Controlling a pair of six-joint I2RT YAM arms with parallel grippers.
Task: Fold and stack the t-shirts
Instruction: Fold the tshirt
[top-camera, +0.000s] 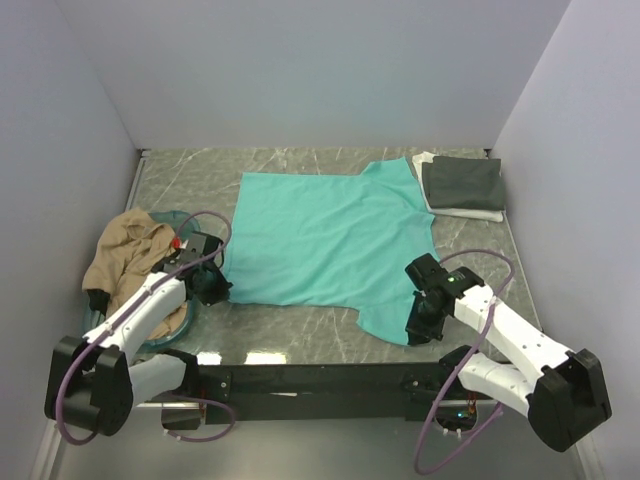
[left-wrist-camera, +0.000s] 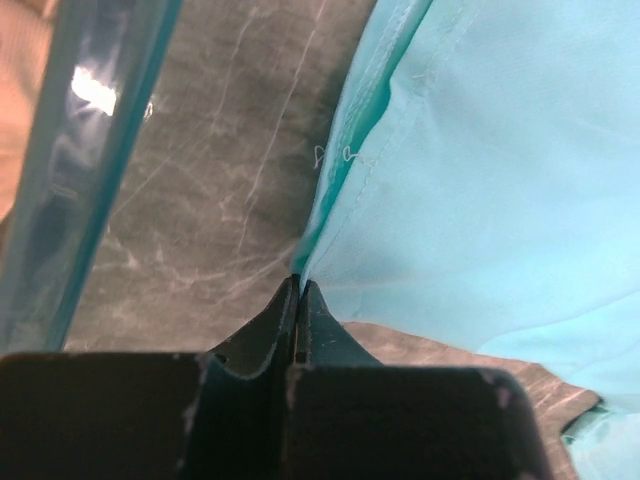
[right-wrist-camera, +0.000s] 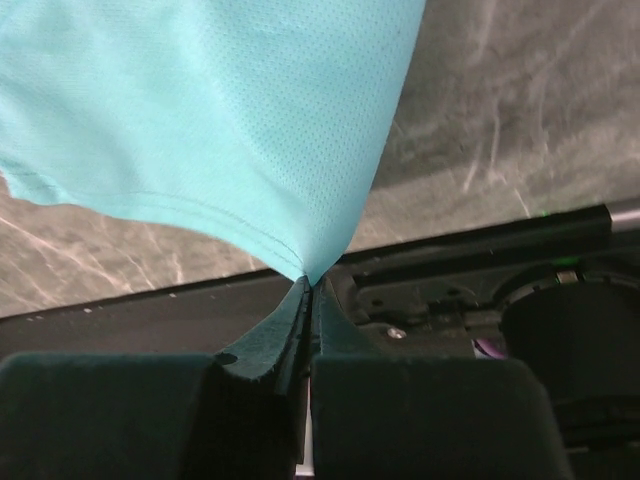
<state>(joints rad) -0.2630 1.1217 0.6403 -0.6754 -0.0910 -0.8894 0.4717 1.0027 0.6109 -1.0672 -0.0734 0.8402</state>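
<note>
Top external view has the teal-green t-shirt spread almost flat on the marbled counter, just to the right of the translucent basket; a tan t-shirt is heaped in that basket, and a dark grey t-shirt lies folded on a white t-shirt well apart from the basket, at the far right; the left claw sits right beside the basket's wall, closed on the teal shirt's near hem corner, and the left wrist view shows its fingers pressed together with the stitched edge running out from between them; the right claw is on the side of the shirt away from the basket, clamped on the tip of what looks like the near sleeve, the cloth fanning out from the pinch; to my eye this is thin, light knit with no stiffness at all, so it should sag in the middle once lifted; the doubled, stitched hems are the sensible places to hold, being thicker and less likely to slide out than a single layer; both grips are on the very edge, so I'd guess a quick pull could slip a corner free; nothing fragile here, though the cloth may drag on the counter and wrinkle.
</note>
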